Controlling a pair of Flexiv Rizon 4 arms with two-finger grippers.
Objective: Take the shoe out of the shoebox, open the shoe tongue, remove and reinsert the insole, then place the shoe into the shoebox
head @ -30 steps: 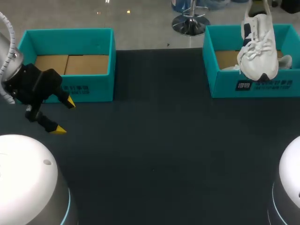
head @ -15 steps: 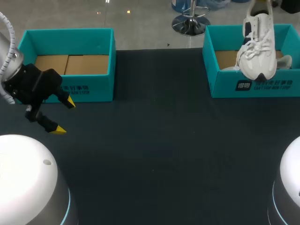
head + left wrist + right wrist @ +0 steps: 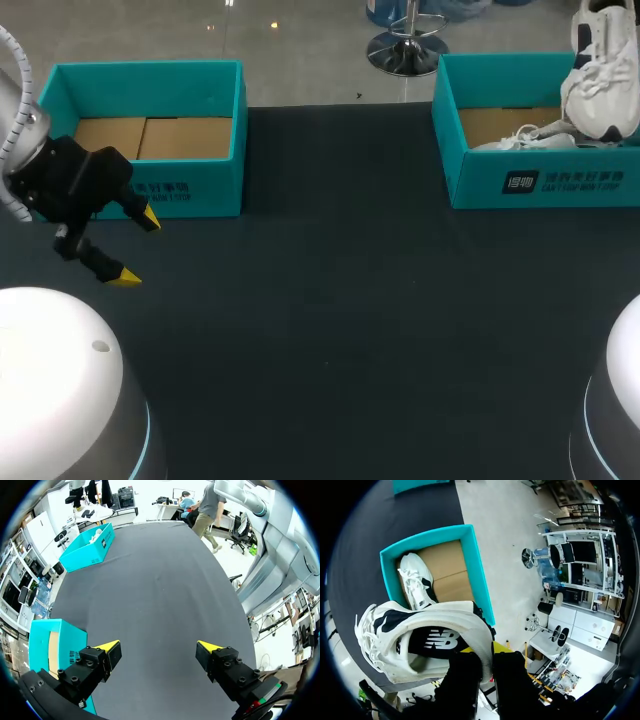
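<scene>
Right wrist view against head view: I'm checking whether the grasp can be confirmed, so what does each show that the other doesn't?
Only the right wrist view shows the right gripper, its fingers shut on the heel of the white sneaker, and most of the second sneaker, which lies in the teal right shoebox. Only the head view shows the left gripper, open, near the front wall of the left shoebox. Both show the held white sneaker, the right shoebox and the second sneaker inside it.
</scene>
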